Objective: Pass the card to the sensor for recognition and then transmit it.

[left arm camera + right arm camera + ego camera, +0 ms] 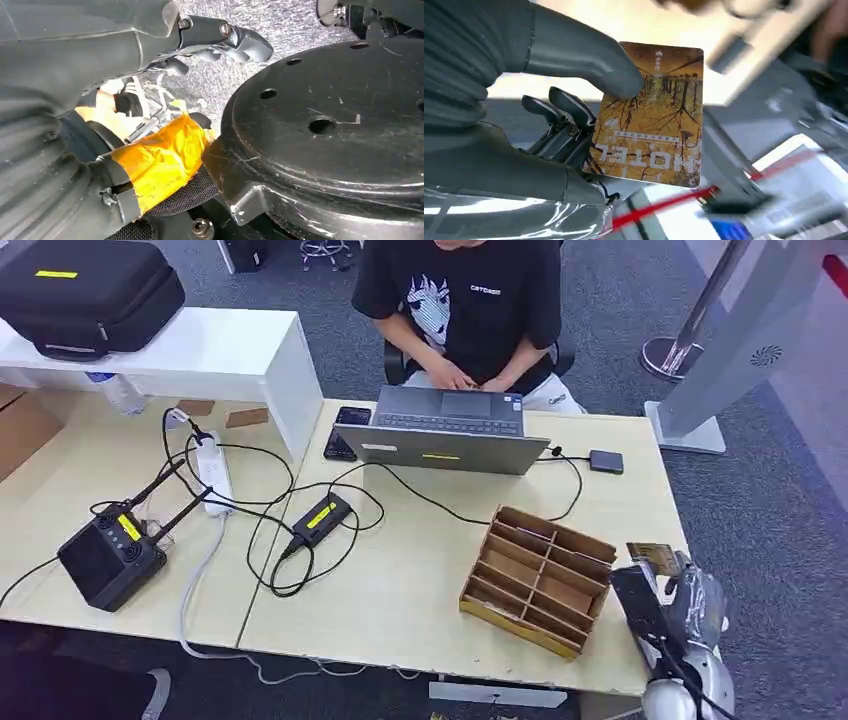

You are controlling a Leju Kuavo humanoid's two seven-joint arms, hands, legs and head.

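- At the left of the head view, a black box with two antennas [108, 558] sits on the pale wooden counter [400, 580], matte and blocky with a yellow label.
- Centre left, a small black device with a yellow strip [320, 517] lies among looping black cables; it may be a power adapter, though that is a judgement.
- Upper centre, a grey laptop [445, 430] stands open before a seated person in a black shirt [465, 300].
- Centre right, a brown divided organiser tray [538, 578] lies flat, its walls thin and cardboard-like.
- Lower right, the right hand [668, 595] holds the card [652, 556] just past the tray's right edge.
- In the right wrist view, the thick grey thumb [589, 62] presses the card [651, 117] against darker fingers: a glossy, rounded rectangle printed with golden trees and "HOTEL", its long axis running across the hand.
- In the left wrist view, the left hand [150, 100] hangs near dark robot parts; I cannot tell whether it is spread or curled.
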